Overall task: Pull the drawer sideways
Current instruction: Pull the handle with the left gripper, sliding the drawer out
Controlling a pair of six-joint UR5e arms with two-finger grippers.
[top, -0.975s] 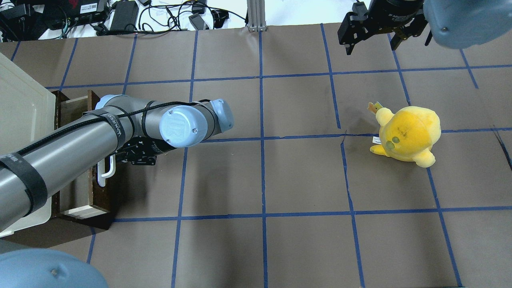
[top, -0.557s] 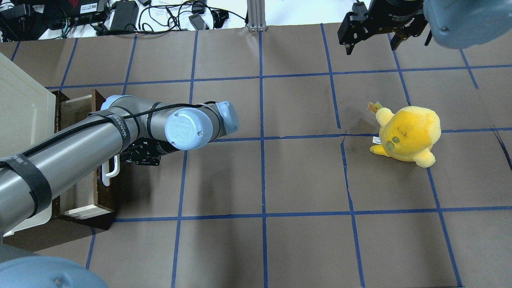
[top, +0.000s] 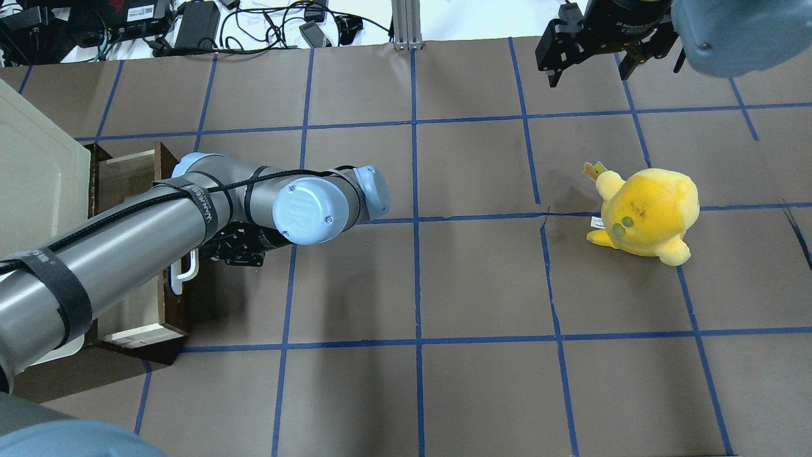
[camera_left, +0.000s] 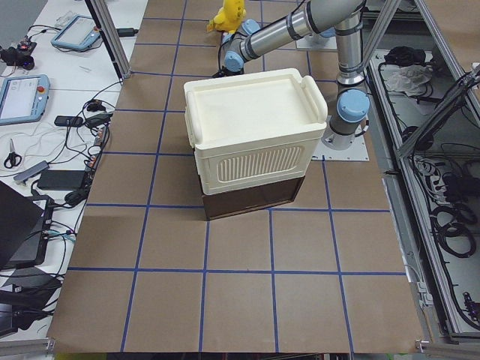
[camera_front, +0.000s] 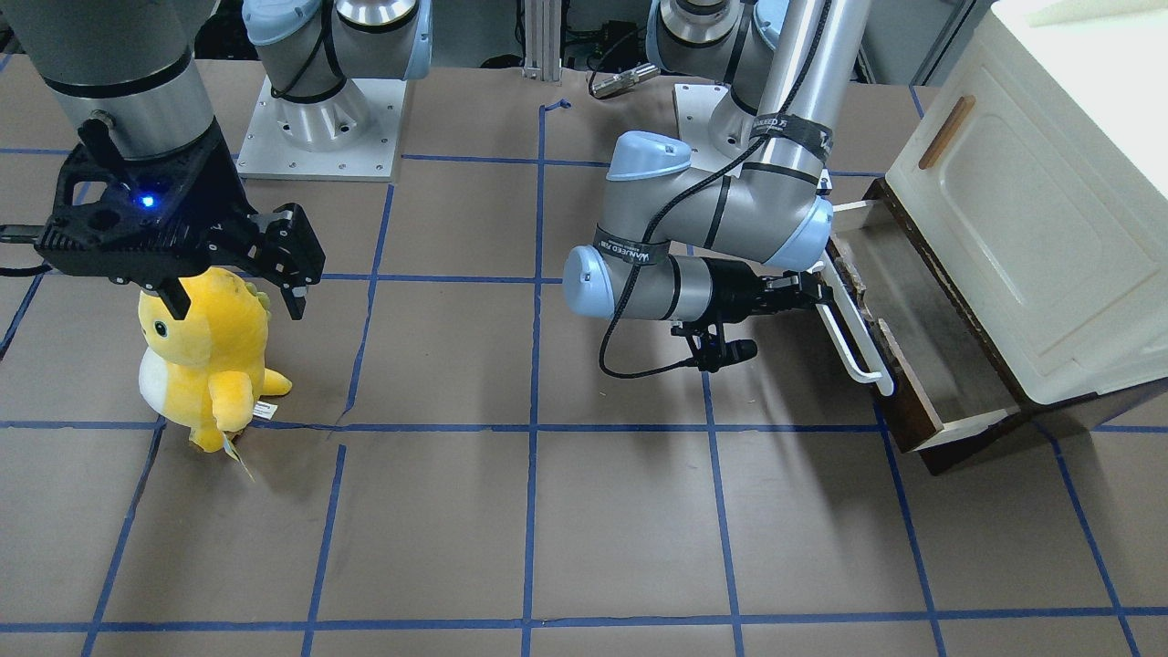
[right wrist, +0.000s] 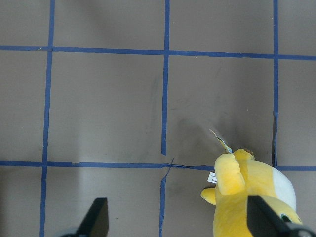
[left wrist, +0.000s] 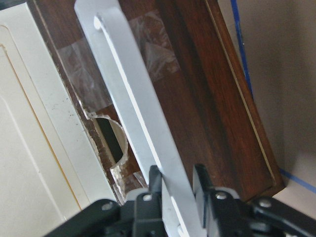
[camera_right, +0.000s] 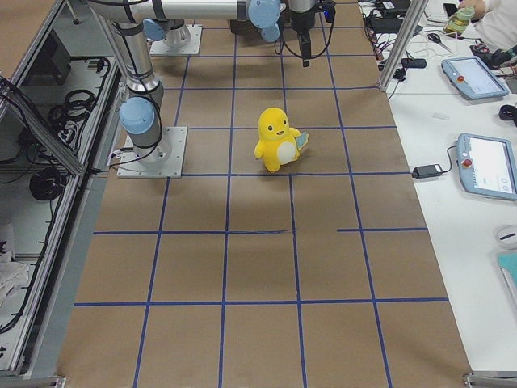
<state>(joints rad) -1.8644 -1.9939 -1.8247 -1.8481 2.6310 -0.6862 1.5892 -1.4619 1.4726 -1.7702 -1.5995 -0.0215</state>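
Observation:
The drawer (camera_front: 899, 401) has a dark brown front, a long white bar handle (camera_front: 853, 351) and a pale wood interior. It stands partly pulled out from under the cream cabinet (camera_front: 1031, 210). My left gripper (camera_front: 817, 290) is shut on the upper end of the handle. In the left wrist view its fingers (left wrist: 200, 180) clamp the white bar (left wrist: 133, 108) against the brown front (left wrist: 192, 98). In the overhead view the drawer (top: 166, 166) and handle (top: 184, 273) show beside my left arm. My right gripper (top: 587, 60) is open and empty, hanging above the table.
A yellow plush toy (top: 644, 212) stands on the brown paper table with blue tape lines, just below my right gripper (camera_front: 233, 292) in the front-facing view. It also shows in the right wrist view (right wrist: 252, 197). Cables and boxes lie beyond the table's far edge (top: 190, 25).
My left arm has moved away from the cabinet with the handle in its grip. The drawer has slid further out. The right arm and the plush have not moved.

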